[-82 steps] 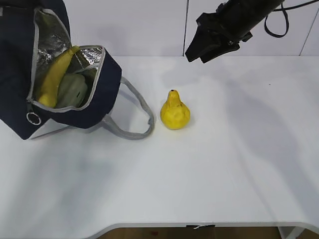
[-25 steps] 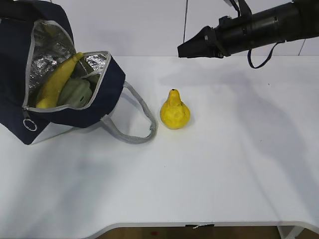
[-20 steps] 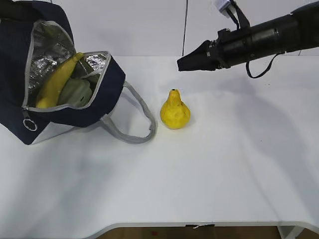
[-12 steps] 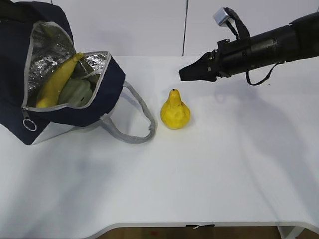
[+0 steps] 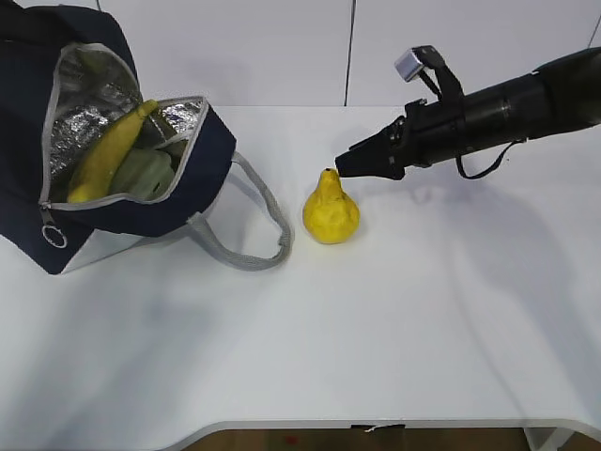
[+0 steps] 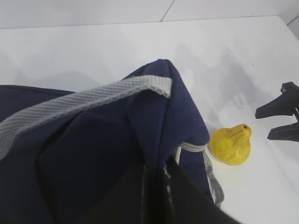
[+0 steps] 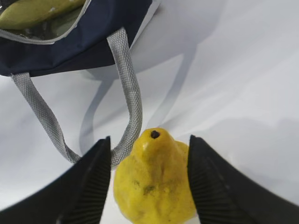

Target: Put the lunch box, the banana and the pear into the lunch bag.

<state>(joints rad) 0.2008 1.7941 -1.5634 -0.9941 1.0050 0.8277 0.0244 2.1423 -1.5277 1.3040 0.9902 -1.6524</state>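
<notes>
So the right claw (image 7: 148, 182) has swung down from up high and now its fingers sit spread apart just short of the pear (image 5: 330, 210), not squeezing yet. The pear stands upright on the tabletop (image 5: 423, 319), just beside the lunch bag (image 5: 103, 160) handle. Banana (image 5: 105, 150) and lunch box (image 5: 143, 174) are already inside, so it's the last 1. The left claw is pinched shut, apparently on the bag's fabric.

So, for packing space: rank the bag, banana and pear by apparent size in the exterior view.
1. bag, by far.
2. banana, partly hidden inside the bag.
3. pear, shorter but fatter than the banana.
</notes>
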